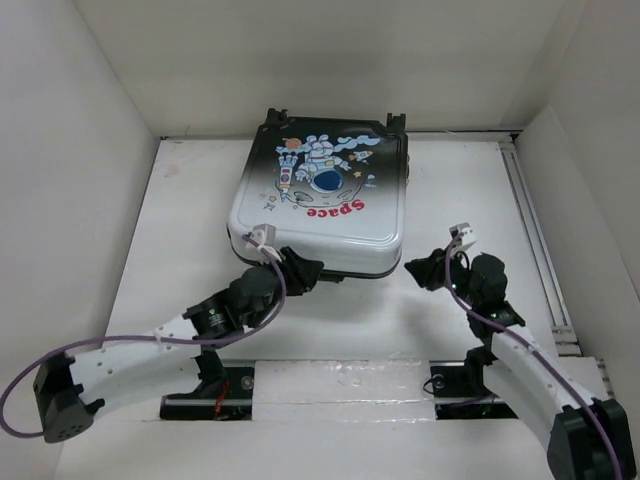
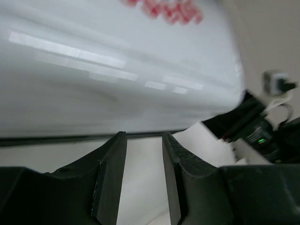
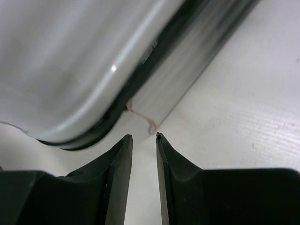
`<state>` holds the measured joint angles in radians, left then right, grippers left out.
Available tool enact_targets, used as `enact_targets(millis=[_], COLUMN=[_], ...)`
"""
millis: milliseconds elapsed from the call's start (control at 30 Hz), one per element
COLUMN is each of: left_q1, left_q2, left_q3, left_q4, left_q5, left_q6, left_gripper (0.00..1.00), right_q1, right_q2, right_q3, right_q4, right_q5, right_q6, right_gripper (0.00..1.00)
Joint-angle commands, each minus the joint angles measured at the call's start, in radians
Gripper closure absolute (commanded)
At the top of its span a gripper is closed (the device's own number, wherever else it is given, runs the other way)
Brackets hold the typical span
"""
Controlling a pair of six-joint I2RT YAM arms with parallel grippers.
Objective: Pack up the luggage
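The luggage [image 1: 330, 235] is lying flat and closed on the far middle of your table [image 1: 180, 240]. Its astronaut print is facing up, the red "Space" lettering is reading upside down to you, and its black wheels [image 1: 395, 121] are pointing at the back wall.

Your left gripper [image 1: 306, 268] is sitting right at the case's near edge, left of centre. In the left wrist view its fingers [image 2: 112, 159] are standing slightly apart with nothing between them, and the glossy white shell [image 2: 117, 70] is looming just beyond the tips.

Your right gripper [image 1: 420, 270] is waiting just off the near right corner, not touching it. Its fingers [image 3: 119, 159] are also showing a narrow empty gap, and they are pointing at the dark seam, where a thin pale thread [image 3: 140, 115] is hanging
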<state>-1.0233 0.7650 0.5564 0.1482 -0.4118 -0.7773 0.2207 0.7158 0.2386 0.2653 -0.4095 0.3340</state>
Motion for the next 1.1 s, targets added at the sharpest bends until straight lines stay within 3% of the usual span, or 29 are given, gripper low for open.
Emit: enact_targets(millis=[0, 133, 267, 300, 467, 600, 833, 1067], left_q1=[-0.047, -0.100, -0.100, -0.100, -0.100, -0.060, -0.060, -0.060], left_q2=[0.069, 0.057, 0.060, 0.074, 0.109, 0.167, 0.230, 0.290], left_q3=[-0.094, -0.153, -0.202, -0.202, -0.245, -0.254, -0.245, -0.234], left_q4=[-0.082, -0.038, -0.024, -0.024, 0.052, 0.142, 0.192, 0.266], left_q5=[-0.064, -0.088, -0.097, -0.107, -0.174, -0.154, -0.199, -0.243], left_q6=[-0.117, -0.180, -0.229, -0.243, -0.292, -0.292, -0.283, -0.274], left_gripper=[0.68, 0.71, 0.54, 0.46, 0.28, 0.27, 0.35, 0.41], right_q1=[0.009, 0.009, 0.009, 0.009, 0.043, 0.069, 0.088, 0.098], right_q2=[0.033, 0.149, 0.282, 0.312, 0.424, 0.444, 0.444, 0.539], right_q3=[-0.039, -0.009, 0.014, 0.014, 0.034, 0.034, 0.034, 0.034], right_q4=[0.141, 0.199, 0.299, 0.325, 0.465, 0.522, 0.584, 0.722], right_q5=[-0.041, -0.135, -0.172, -0.184, -0.155, -0.100, -0.064, -0.118], right_q6=[-0.039, -0.064, -0.105, -0.105, -0.125, -0.142, -0.191, -0.175], right_gripper=[0.67, 0.65, 0.56, 0.54, 0.53, 0.52, 0.51, 0.82])
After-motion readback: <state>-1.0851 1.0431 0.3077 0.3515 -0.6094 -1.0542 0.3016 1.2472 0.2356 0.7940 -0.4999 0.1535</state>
